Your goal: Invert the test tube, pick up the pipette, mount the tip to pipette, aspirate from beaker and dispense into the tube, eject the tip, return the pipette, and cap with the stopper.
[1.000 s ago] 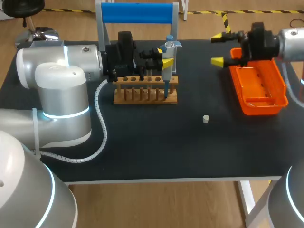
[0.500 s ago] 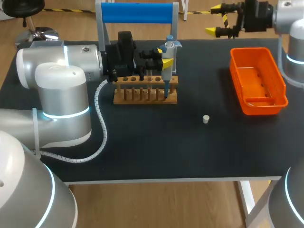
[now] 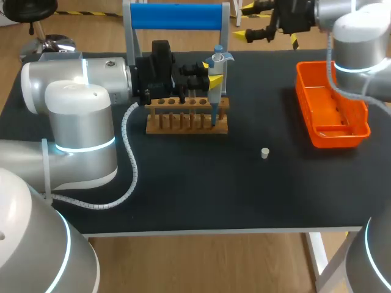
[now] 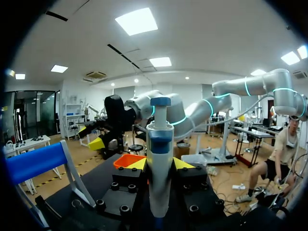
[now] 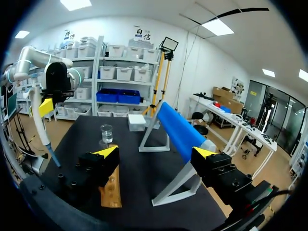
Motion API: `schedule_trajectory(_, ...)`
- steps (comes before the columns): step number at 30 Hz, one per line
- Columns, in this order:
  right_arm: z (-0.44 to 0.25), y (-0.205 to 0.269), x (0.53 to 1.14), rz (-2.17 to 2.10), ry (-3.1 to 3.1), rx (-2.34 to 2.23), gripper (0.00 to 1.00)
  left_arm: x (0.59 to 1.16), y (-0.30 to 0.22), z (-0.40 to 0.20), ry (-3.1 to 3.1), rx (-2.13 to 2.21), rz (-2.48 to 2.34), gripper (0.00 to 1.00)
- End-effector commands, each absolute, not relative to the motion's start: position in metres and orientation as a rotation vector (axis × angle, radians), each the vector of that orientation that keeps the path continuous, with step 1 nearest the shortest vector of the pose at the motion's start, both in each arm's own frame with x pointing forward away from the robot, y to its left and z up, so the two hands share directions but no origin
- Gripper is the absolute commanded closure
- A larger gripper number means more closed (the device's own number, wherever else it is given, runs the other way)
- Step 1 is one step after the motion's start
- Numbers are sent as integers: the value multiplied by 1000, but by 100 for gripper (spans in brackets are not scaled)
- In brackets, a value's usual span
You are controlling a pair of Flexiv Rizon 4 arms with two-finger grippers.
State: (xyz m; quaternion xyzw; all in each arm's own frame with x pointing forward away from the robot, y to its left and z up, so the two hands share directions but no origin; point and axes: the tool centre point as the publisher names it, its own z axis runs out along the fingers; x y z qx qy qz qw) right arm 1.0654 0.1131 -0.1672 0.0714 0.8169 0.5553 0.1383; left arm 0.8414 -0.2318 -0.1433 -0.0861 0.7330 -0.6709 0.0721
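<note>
while the left end effector clamps the pipette upright over the rack, likely for dispensing, the right end effector hangs open and empty at the counter's far edge, out of the way.

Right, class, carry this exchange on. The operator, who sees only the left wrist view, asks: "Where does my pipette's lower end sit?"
Observer: In the head view the pipette points down at the right end of the rack. I cannot tell whether it touches.
Operator: Is the stopper anywhere?
Observer: Yes. The stopper lies on the table, right of the rack and apart from it.
Operator: And the beaker?
Observer: The right wrist view shows the beaker standing beyond the rack, beside the blue stand.
</note>
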Motion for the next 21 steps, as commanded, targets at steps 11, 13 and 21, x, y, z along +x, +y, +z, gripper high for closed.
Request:
schedule_trajectory(11,-169,156,1088,1560,2394,200,0,841,-233,-144,2196,-262,-2017,100)
schedule_trajectory(13,-171,161,1090,1557,2398,201,0,841,-233,-144,2196,-262,-2017,100)
schedule_trajectory(21,-180,176,1096,1548,2418,205,0,841,-233,-144,2196,-262,-2017,100)
